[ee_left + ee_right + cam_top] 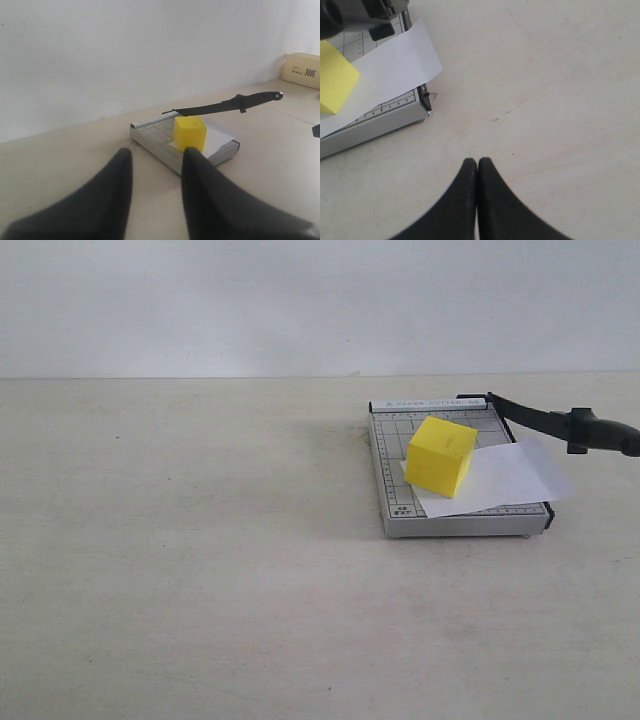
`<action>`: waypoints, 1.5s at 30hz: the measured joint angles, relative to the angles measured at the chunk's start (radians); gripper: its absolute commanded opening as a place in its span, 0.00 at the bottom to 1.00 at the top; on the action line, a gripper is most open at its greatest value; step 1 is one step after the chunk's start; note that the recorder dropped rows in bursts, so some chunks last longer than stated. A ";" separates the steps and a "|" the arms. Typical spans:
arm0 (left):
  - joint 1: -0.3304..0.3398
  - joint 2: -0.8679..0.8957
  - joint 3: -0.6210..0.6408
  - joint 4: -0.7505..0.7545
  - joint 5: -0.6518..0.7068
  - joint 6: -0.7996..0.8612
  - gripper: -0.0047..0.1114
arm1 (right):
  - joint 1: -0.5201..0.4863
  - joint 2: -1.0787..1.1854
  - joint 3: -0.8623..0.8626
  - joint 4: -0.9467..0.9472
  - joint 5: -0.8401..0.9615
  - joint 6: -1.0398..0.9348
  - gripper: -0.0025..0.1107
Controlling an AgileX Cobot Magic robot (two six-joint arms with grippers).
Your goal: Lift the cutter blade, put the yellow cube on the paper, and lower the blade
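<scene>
- The yellow cube sits on the paper, over the sheet's left end. The sheet lies skewed across the grey gridded trimmer base, and its right end hangs past the cutting edge.
- The cutter blade is raised. It slopes up from its hinge at the far right corner of the base, and its thick handle hangs in the air beyond the base.
- Judging by this, only the lowering is left. It would go best with a push or grip on the handle end rather than the thin arm, following the hinge's arc down along the right edge.
- The cube looks clear of the blade's path. A slow descent should keep the loose sheet from being dragged or the base from sliding on the table.
- The left gripper hangs well short of the trimmer, its fingers spread with nothing between them.
- The right gripper hovers over bare table near the front right corner of the base, fingers pressed together and empty. It is the one nearer the handle.
- Writing: the strip along the far edge of the base has a printed line, too small to read. Ruler marks run along the left and front edges.
- A cardboard box far off in the left wrist view has a checkered mark and small text, also illegible.
</scene>
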 measured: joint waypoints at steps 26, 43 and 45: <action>0.000 0.000 0.089 -0.006 0.049 0.000 0.08 | 0.000 0.000 0.000 0.000 0.000 0.000 0.02; 0.000 0.000 0.183 -0.010 0.072 0.000 0.08 | 0.000 0.000 0.000 0.000 0.000 0.000 0.02; 0.000 0.000 0.183 -0.010 0.072 0.000 0.08 | 0.000 0.000 0.000 0.000 0.000 0.000 0.02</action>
